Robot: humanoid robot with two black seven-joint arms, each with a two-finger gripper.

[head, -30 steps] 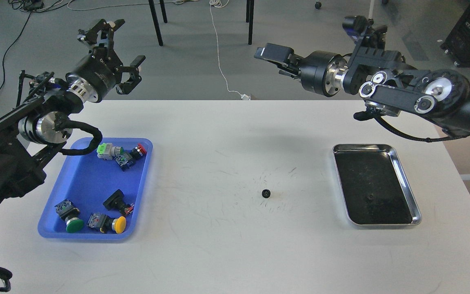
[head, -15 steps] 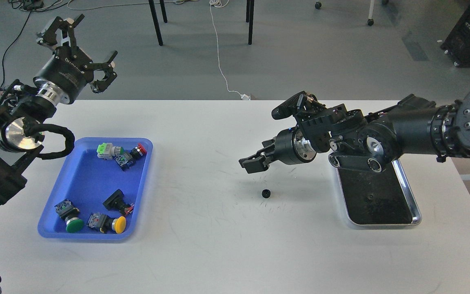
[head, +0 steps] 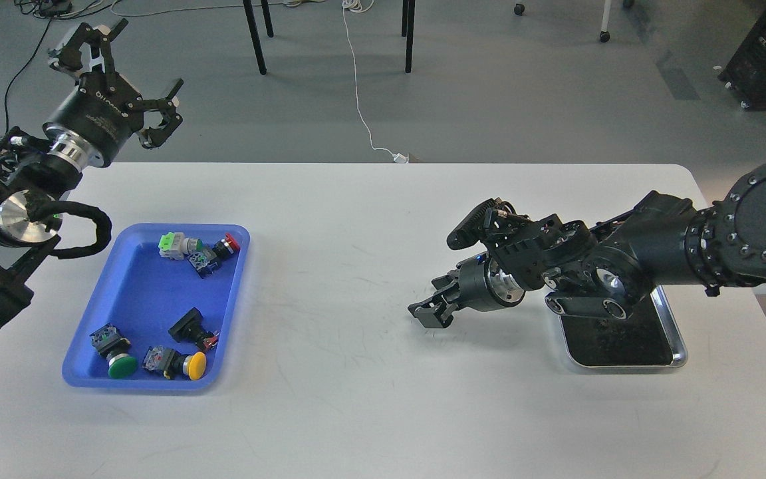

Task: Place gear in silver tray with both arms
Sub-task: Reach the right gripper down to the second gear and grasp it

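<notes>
The gear does not show; my right gripper [head: 431, 309] hangs low over the table spot where it lay and hides it. Its two fingers stand a little apart, so it looks open, and I cannot tell whether they touch the gear. The silver tray [head: 679, 352] lies at the right of the table, with its far half covered by my right arm and its dark bottom [head: 622, 342] bare. My left gripper [head: 143, 60] is open and empty, held high beyond the table's far left corner.
A blue plastic tray [head: 130, 293] at the left holds several push-button switches, among them a green one [head: 120, 364] and a yellow one [head: 195, 364]. The white table [head: 330, 399] has scuff marks in its middle. Chair legs and cables are on the floor behind.
My right arm has swung down and leftward from high above the table until its gripper covers the gear. My left arm has drawn back to the upper left.
</notes>
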